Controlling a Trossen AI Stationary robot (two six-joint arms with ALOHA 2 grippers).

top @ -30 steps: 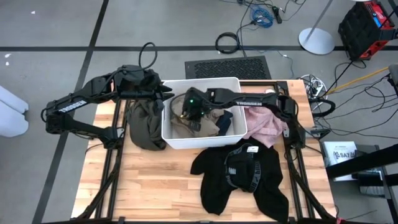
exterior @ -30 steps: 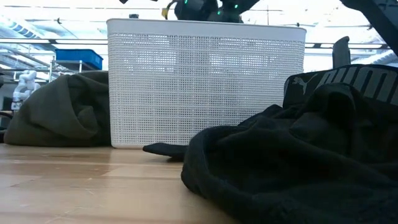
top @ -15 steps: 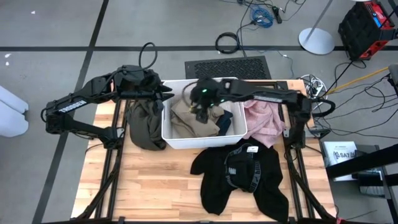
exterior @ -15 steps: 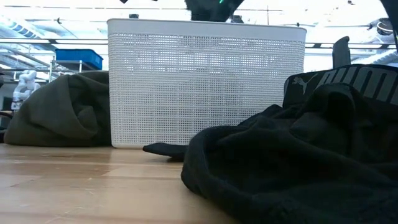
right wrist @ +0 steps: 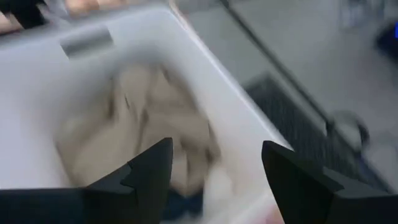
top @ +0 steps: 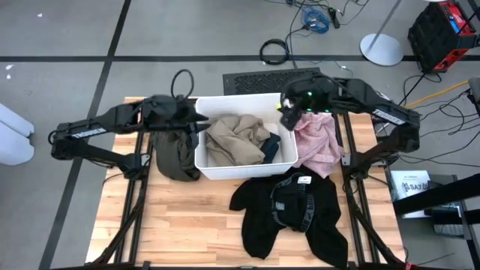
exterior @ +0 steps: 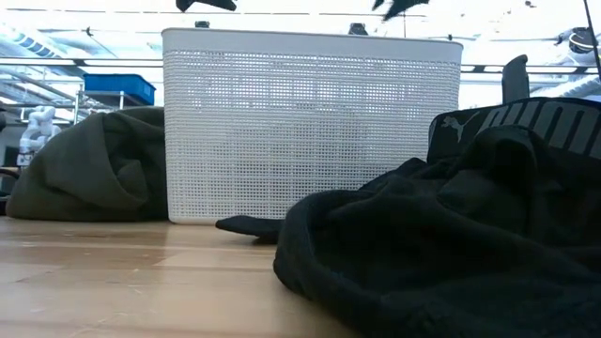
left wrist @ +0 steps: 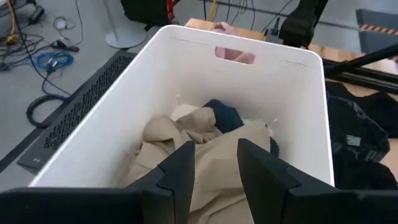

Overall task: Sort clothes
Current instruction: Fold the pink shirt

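Past the right tool's [right wrist: 214, 171] two spread, empty fingers [right wrist: 152, 171], a beige garment [right wrist: 146, 121] lies in the white bin [right wrist: 211, 68].

Place: a robotics lab, where I work.
Evidence: taped grey floor [top: 67, 37], loose cables [top: 315, 16], my framed wooden tabletop [top: 187, 217].

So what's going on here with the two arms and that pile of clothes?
The robot is sorting clothes into a white bin. A beige garment and a dark blue one lie inside it. The right tool hangs open and empty above the bin's right edge. The left tool waits open at the bin's left rim. The olive, pink and black garments lie on the table.
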